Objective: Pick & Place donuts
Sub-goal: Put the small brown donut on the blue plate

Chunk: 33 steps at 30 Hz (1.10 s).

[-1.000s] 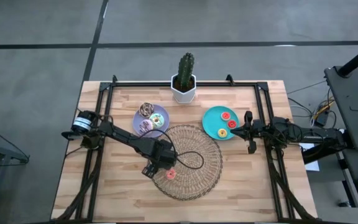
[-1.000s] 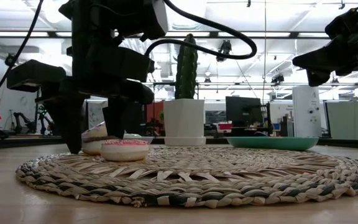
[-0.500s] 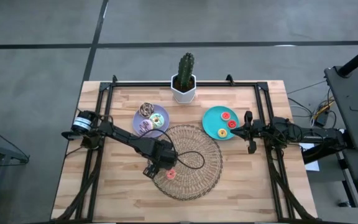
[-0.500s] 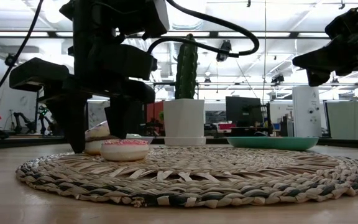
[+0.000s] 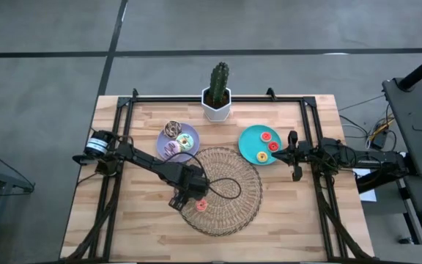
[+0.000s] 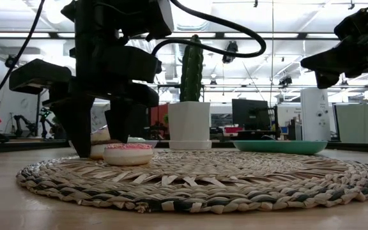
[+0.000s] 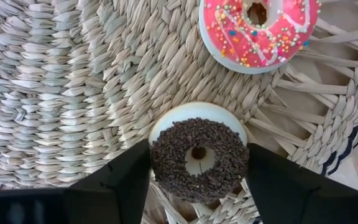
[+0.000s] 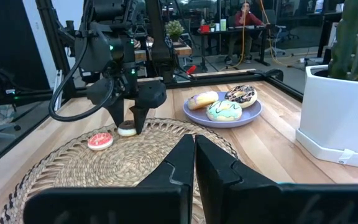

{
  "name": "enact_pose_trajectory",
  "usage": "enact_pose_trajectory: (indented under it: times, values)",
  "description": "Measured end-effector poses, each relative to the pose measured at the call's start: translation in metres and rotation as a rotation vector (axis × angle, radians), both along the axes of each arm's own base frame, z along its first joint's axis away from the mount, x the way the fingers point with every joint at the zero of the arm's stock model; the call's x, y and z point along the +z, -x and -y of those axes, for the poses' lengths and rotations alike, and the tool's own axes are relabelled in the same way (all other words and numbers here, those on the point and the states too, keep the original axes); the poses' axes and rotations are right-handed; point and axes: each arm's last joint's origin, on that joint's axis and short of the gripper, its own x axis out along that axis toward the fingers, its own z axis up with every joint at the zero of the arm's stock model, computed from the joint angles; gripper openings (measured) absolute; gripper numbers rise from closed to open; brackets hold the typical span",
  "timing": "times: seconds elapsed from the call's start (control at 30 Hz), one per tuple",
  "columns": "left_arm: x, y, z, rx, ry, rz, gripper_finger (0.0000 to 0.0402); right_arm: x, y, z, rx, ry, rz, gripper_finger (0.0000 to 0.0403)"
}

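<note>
Wicker mat (image 5: 229,192) lies mid-table, with lavender plate (image 5: 168,139) and teal plate (image 5: 252,144) beyond it and a potted cactus (image 5: 217,92) behind those. Left gripper (image 7: 199,177) stands over the mat's left part, fingers on either side of the brown donut (image 7: 199,158) resting on the weave; contact cannot be told. Pink donut (image 7: 257,29) lies just beside on the mat. Right gripper (image 8: 194,155) hovers by the teal plate, fingers pressed together, empty. Three iced donuts sit on the lavender plate, small ones on the teal.
</note>
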Motion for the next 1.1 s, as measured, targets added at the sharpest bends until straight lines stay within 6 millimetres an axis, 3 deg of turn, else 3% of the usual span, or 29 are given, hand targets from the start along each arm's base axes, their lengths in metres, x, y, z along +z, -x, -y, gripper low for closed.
enact_pose_trajectory:
  times: [0.53, 0.77, 1.1]
  values:
    - [0.006, -0.002, 0.000, 0.007, 0.001, -0.003, 0.0195, 0.000, 0.000, 0.000, 0.000, 0.000, 0.000, 0.0008]
    - [0.037, -0.017, -0.006, 0.032, 0.011, 0.036, 0.0195, 0.000, 0.000, 0.000, 0.000, 0.000, 0.000, 0.0009]
    - [0.095, -0.043, -0.022, 0.084, 0.043, 0.197, 0.0195, 0.000, 0.000, 0.000, 0.000, 0.000, 0.000, 0.0008]
